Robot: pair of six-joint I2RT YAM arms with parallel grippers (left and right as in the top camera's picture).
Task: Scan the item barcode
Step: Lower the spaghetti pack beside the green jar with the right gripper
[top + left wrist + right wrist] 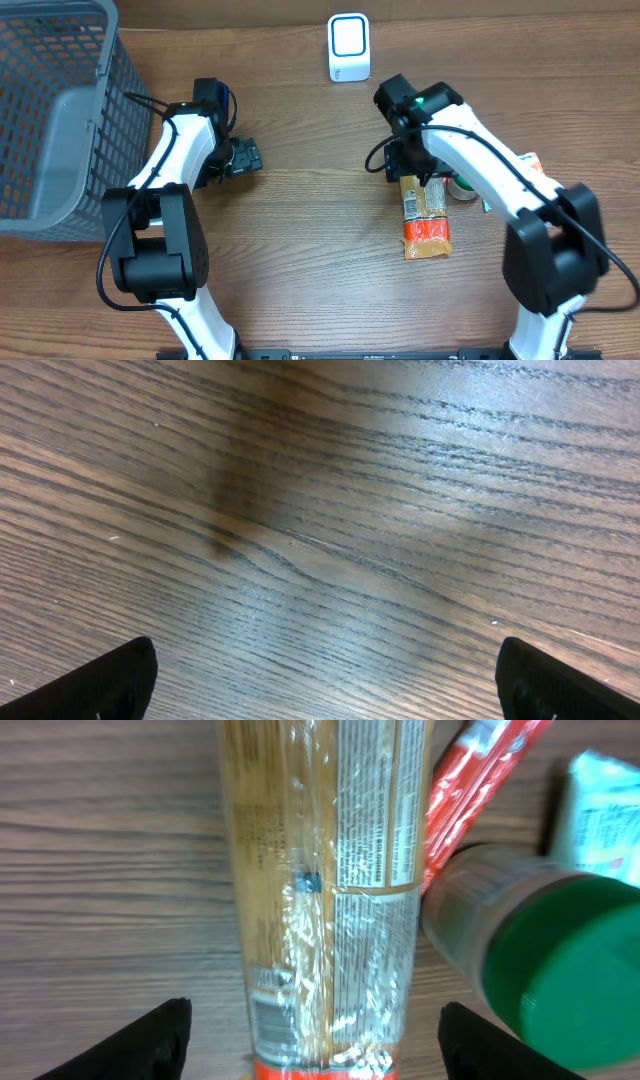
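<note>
The item, a long clear packet of pasta (425, 215) with an orange-red end, lies flat on the wooden table. In the right wrist view the packet (325, 890) runs up the middle, print side up, with a small barcode-like patch (275, 1022) near its lower left. My right gripper (318, 1045) is open and straddles the packet, both fingers apart from it. From overhead the right gripper (405, 168) sits at the packet's far end. A white scanner (349, 47) stands at the back. My left gripper (325, 685) is open over bare wood, seen from above as the left gripper (245, 158) at centre left.
A green-lidded bottle (545, 950) lies just right of the packet, with a red packet (480, 770) and a pale box (605, 810) beyond it. A grey mesh basket (60, 110) fills the table's left side.
</note>
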